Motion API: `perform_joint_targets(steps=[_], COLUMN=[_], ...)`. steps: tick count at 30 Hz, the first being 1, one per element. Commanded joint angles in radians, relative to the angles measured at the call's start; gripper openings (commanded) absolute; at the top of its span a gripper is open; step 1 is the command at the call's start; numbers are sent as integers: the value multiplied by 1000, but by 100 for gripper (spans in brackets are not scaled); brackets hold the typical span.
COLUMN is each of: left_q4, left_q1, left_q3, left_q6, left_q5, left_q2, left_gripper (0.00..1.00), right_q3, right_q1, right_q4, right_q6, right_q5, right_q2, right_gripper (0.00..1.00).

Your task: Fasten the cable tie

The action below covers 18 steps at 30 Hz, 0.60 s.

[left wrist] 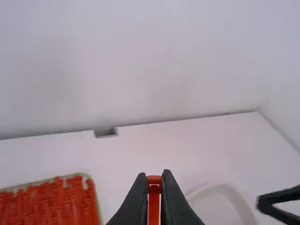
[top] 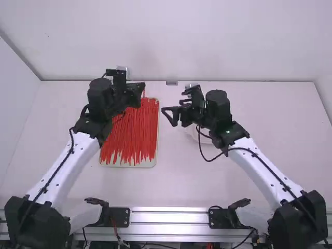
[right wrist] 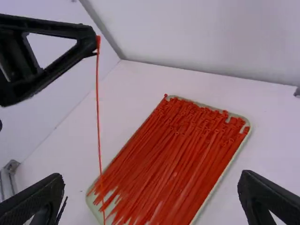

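A single red cable tie [right wrist: 98, 117] hangs straight down from my left gripper [right wrist: 95, 41], which is shut on its upper end above the tray. The left wrist view has the tie's head [left wrist: 153, 183] pinched between the two fingers. Its lower tip dangles at the near end of the pile of red cable ties [top: 132, 132] lying on a pale tray [top: 129, 165]. In the high view my left gripper [top: 136, 96] is over the tray's far right corner. To the right of the tray, my right gripper [top: 171, 115] is raised, open and holds nothing.
A faint white round dish [left wrist: 218, 197] lies on the table under the right arm, right of the tray. A small grey notch [top: 171, 82] marks the table's far edge. White walls close the left side and the back.
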Motion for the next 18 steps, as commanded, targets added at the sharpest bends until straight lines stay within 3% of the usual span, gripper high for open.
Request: perform_joint_targets(steps=[1, 12, 18], left_q4=[30, 135, 154], left_q1=[-48, -156, -158], left_q3=[-2, -2, -2], left_q6=[-4, -21, -33], left_q5=[-64, -33, 11], left_q2=[-20, -3, -3], left_gripper=[2, 2, 2], right_q3=[36, 36, 36], right_q1=[0, 31, 48], right_q4=[18, 48, 64], right_q6=[10, 9, 34], right_q5=[-53, -53, -48], right_q2=[3, 3, 3], right_gripper=[99, 99, 86])
